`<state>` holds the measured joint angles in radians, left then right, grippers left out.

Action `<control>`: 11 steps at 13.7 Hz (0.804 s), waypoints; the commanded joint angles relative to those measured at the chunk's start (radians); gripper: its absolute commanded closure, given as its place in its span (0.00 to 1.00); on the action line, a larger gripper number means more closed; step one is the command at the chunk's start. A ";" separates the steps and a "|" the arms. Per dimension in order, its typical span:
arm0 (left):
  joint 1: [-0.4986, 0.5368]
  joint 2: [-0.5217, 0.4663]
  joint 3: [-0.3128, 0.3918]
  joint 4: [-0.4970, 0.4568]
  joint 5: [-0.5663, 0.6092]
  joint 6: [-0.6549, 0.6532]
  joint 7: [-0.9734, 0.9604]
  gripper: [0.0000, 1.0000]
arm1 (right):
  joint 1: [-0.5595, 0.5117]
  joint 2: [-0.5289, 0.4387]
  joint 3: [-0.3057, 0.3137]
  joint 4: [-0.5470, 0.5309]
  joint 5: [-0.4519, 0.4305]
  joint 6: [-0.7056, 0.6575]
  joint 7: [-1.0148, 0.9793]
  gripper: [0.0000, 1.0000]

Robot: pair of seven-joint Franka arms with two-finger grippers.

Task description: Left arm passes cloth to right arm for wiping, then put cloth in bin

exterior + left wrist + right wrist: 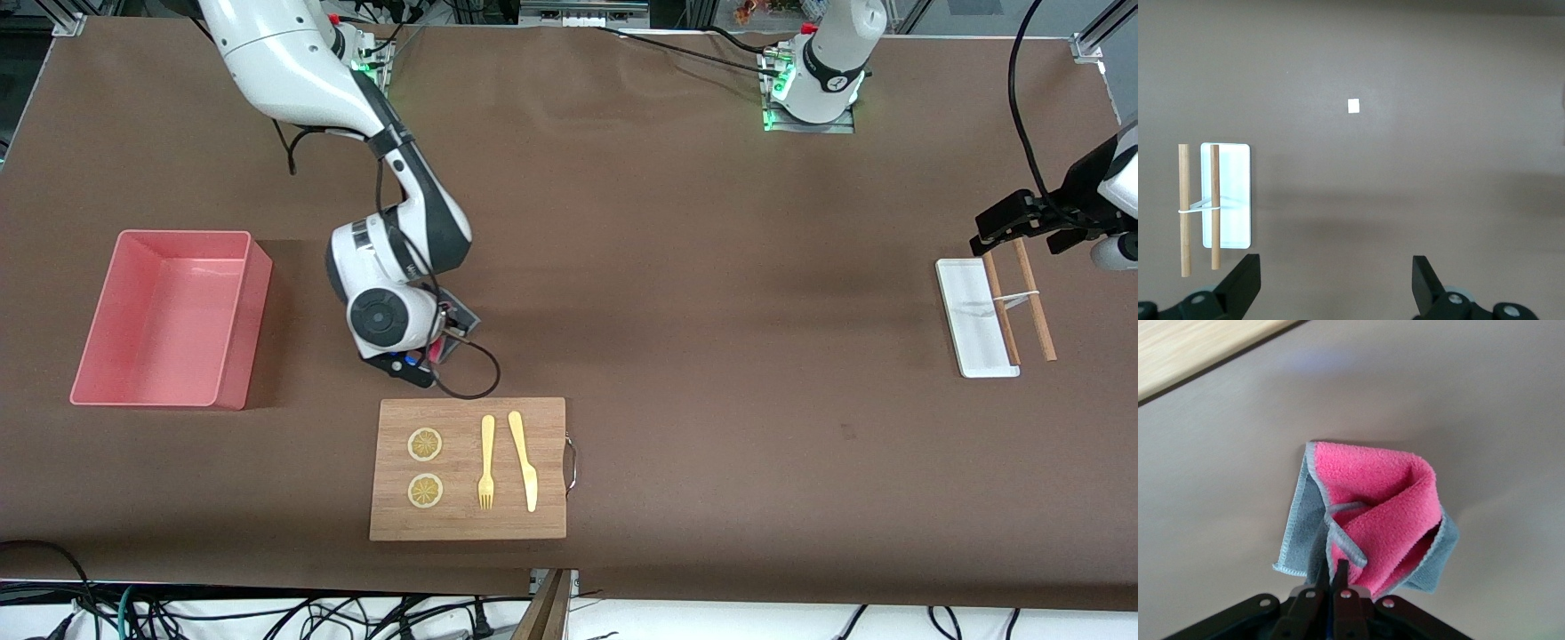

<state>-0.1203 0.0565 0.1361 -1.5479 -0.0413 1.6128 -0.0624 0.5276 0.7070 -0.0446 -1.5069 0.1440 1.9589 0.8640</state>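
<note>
The cloth (1371, 520), crimson-pink with a grey back, hangs folded from my right gripper (1337, 577), which is shut on its edge. It hangs just above the brown table, beside the wooden board's corner (1191, 347). In the front view my right gripper (425, 360) is low over the table, between the board (468, 524) and the right arm's base, and the hand hides most of the cloth. The pink bin (169, 316) stands empty toward the right arm's end. My left gripper (996, 233) waits, open and empty (1336, 283), above the left arm's end.
The board carries two lemon slices (425, 444), a yellow fork (486, 462) and a yellow knife (524, 460). A small white tray (973, 329) with a banded pair of wooden sticks (1036, 311) lies under the left gripper; both show in the left wrist view (1231, 227).
</note>
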 commanded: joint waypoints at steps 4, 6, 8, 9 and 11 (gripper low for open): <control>0.004 0.019 -0.010 0.029 0.017 -0.056 -0.002 0.00 | 0.086 0.011 0.052 -0.001 0.006 0.139 0.220 1.00; 0.004 0.019 -0.010 0.029 0.017 -0.056 -0.002 0.00 | 0.109 0.009 0.052 -0.001 0.005 0.138 0.215 1.00; 0.002 0.020 -0.010 0.029 0.017 -0.056 -0.002 0.00 | 0.104 0.008 0.051 -0.007 0.003 0.123 0.155 1.00; 0.004 0.020 -0.009 0.031 0.017 -0.056 -0.002 0.00 | 0.098 0.008 0.046 -0.009 0.003 0.104 0.117 1.00; 0.004 0.020 -0.009 0.031 0.017 -0.054 -0.002 0.00 | 0.063 0.008 0.045 -0.007 0.000 0.062 0.060 1.00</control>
<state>-0.1203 0.0634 0.1314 -1.5477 -0.0413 1.5790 -0.0624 0.6265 0.7174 -0.0030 -1.5098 0.1436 2.0518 0.9887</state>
